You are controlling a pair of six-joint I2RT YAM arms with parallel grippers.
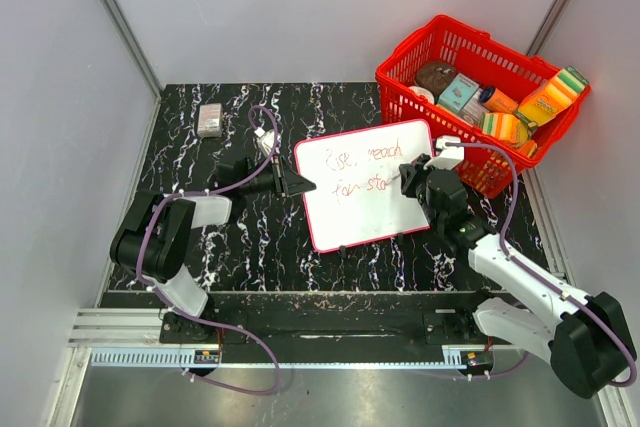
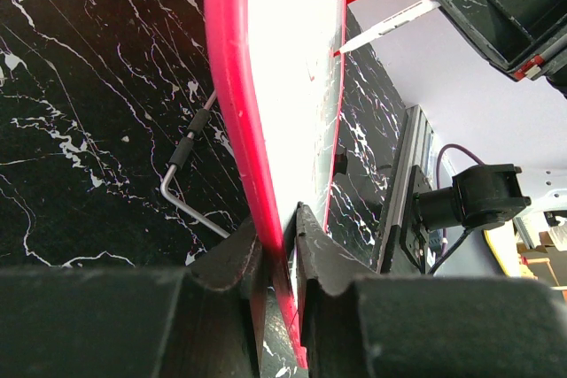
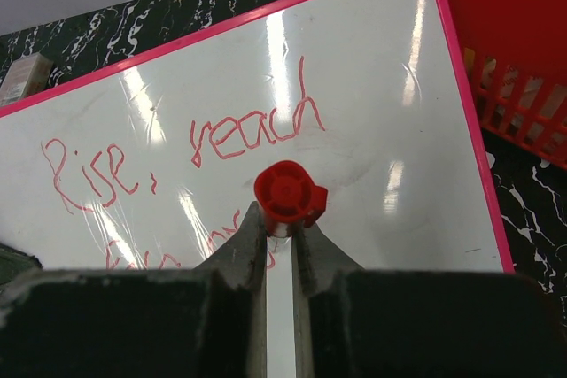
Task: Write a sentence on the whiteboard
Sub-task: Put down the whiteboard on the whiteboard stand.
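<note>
The whiteboard (image 1: 370, 187), white with a red rim, stands at a slant mid-table. Red handwriting (image 1: 365, 157) runs in two rows; the top row reads "Rise, reach" (image 3: 213, 143), the lower row is partly hidden by the marker. My left gripper (image 1: 296, 184) is shut on the board's left edge (image 2: 252, 130). My right gripper (image 1: 415, 175) is shut on a white marker with a red end cap (image 3: 288, 194), held nearly level with its tip (image 2: 341, 49) on the board at the end of the lower row.
A red basket (image 1: 480, 97) full of groceries stands at the back right, touching the board's right corner. A small grey box (image 1: 209, 119) lies at the back left. A bent metal wire stand (image 2: 190, 179) shows under the board.
</note>
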